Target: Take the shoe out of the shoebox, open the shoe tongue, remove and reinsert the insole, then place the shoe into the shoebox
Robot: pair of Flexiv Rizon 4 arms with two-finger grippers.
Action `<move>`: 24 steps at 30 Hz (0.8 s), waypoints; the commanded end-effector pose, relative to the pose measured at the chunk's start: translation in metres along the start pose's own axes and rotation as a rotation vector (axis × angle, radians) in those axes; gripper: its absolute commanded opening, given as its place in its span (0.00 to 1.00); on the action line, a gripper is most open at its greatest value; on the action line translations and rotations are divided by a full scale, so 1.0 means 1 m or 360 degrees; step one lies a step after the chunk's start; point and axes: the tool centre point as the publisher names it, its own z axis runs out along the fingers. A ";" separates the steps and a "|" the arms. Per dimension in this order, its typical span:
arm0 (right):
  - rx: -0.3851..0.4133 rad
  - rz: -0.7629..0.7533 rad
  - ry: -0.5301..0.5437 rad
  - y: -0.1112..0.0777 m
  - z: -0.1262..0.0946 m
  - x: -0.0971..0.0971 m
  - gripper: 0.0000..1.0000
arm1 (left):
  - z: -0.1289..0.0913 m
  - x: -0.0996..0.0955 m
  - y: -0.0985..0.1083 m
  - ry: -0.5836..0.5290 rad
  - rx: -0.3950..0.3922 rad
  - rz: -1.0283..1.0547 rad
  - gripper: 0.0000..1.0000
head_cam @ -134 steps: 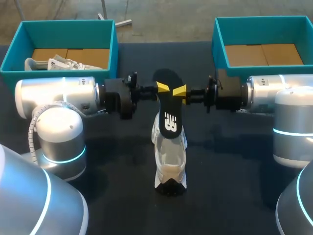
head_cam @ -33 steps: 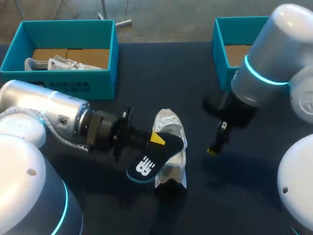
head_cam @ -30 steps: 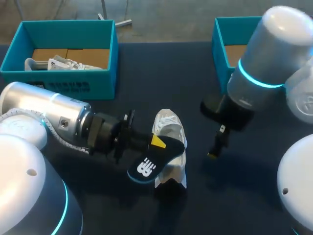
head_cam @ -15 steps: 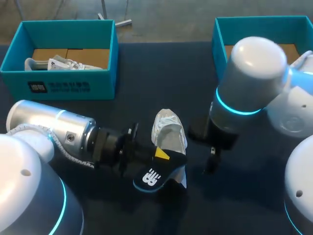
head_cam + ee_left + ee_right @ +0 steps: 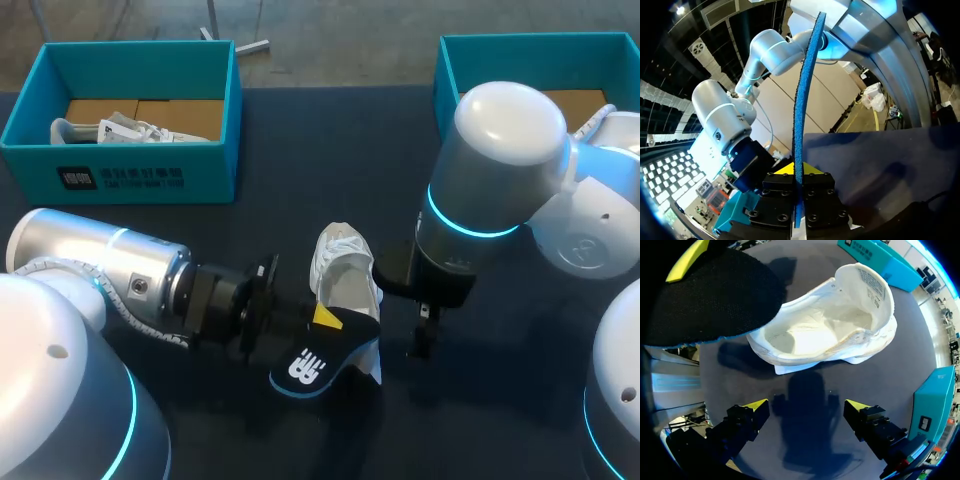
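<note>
The white shoe (image 5: pixel 345 272) stands upright on the dark table, its opening facing up; the right wrist view looks down into the same shoe (image 5: pixel 832 330). My left gripper (image 5: pixel 322 318) is shut on the black, blue-edged insole (image 5: pixel 318 358), which lies tilted over the shoe's near end. Edge-on in the left wrist view, that insole (image 5: pixel 803 95) rises from between the shut fingers of the left gripper (image 5: pixel 793 169). Just right of the shoe, my right gripper (image 5: pixel 422 338) points down at the table. Its fingers stand wide open and empty at the right gripper (image 5: pixel 807 407), with the insole (image 5: pixel 710 295) ahead of them.
A teal box (image 5: pixel 235 110) at the back left holds a second white shoe (image 5: pixel 125 130). Another teal box (image 5: pixel 445 95) stands at the back right, partly behind my right arm. Bare dark table (image 5: pixel 330 150) lies between the two boxes.
My left arm has carried the insole nearer, over the shoe's near end. My right arm has swung in leftward and come down beside the shoe, still open.
</note>
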 end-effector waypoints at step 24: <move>-0.0095 -0.0104 -0.0001 0.028 0.002 0.008 1.00 | -0.007 0.020 0.027 -0.0179 0.0017 -0.0048 0.00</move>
